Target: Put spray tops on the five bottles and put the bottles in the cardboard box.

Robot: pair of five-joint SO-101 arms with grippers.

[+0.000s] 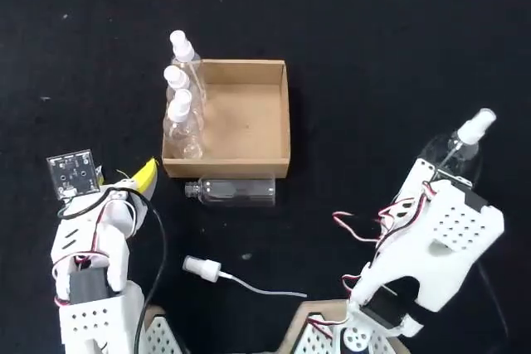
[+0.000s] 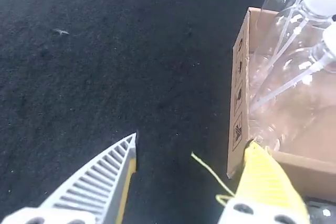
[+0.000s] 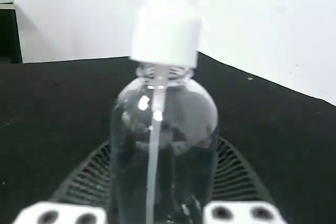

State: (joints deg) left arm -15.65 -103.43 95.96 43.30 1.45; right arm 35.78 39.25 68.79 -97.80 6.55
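**Right gripper** (image 3: 164, 182): clamped around a clear plastic bottle fitted with a white spray top (image 3: 163, 129). Its fingertips are hidden behind the bottle, and in the high view the arm's white housing covers them. The bottle sits at the right side of the black table (image 1: 373, 55), well apart from the box. In the high view its long axis is tilted, with the top pointing away and to the right. The right wrist view adds the dip tube inside the bottle; the spray head there is blurred and cut off.

**Left gripper** (image 2: 192, 141): fingers spread, nothing between them. The yellow finger (image 2: 265, 182) lies by the near left corner of the shallow brown cardboard box (image 2: 239, 103); contact cannot be judged.

**Three clear capped bottles** (image 1: 182, 109): upright in a row along the box's left wall. The left wrist view cuts off their tops.

**Uncapped clear bottle** (image 1: 231, 191): on its side on the table, just in front of the box. Its long axis is parallel to the near wall and its open neck points left.

**Loose white spray top** (image 1: 202, 268): on the table nearer the arms, with its thin tube trailing right.
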